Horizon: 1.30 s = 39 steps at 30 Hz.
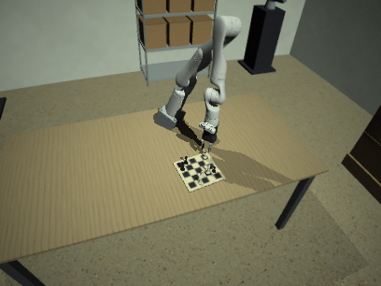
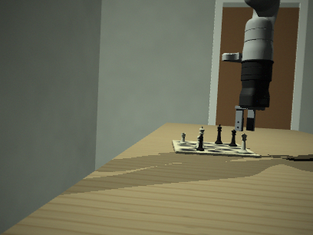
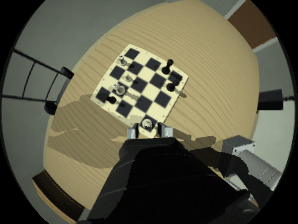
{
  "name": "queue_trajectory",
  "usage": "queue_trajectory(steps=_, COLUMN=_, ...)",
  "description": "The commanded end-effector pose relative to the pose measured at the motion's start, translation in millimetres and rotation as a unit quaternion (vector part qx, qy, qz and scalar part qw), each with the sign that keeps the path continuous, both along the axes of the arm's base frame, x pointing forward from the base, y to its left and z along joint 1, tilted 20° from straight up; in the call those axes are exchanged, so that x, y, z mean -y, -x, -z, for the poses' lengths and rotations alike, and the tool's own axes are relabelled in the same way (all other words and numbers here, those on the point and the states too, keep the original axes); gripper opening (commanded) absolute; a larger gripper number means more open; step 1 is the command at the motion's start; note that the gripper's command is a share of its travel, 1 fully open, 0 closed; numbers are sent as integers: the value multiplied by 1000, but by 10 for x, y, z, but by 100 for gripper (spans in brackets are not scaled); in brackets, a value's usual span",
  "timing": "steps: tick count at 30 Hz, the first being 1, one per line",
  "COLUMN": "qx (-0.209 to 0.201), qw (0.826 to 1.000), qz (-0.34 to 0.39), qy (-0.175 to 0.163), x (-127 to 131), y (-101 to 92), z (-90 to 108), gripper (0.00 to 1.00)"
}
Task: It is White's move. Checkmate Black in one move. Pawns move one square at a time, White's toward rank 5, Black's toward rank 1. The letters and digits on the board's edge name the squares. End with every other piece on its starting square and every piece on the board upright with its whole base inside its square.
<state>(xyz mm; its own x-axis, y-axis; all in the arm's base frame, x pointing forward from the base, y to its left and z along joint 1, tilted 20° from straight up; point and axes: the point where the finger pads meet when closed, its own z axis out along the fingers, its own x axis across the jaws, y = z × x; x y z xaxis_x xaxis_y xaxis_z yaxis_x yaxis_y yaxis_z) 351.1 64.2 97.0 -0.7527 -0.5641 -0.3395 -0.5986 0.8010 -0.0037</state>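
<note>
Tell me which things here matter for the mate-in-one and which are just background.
Part of the job: chessboard; the white pieces and black pieces standing on it; the gripper, open and empty, above the board's edge.

Background: shelf rack with cardboard boxes; black pedestal; brown door; dark cabinet.

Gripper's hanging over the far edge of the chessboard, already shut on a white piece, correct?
Not quite. The gripper does hang over the far edge of the chessboard, but it is open and holds nothing. The exterior view shows bare fingers above the pieces.
</note>
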Motion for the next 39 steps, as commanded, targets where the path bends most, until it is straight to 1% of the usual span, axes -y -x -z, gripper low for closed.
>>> queue_trajectory(steps=1, qx=0, qw=1000, qz=1, qy=0, x=1, y=-4, z=16, gripper=79)
queue_trajectory(steps=22, qx=0, qw=1000, qz=1, qy=0, x=-70, y=-101, z=350, gripper=79)
queue_trajectory(steps=39, qx=0, qw=1000, qz=1, qy=0, x=-73, y=-106, z=365, gripper=79)
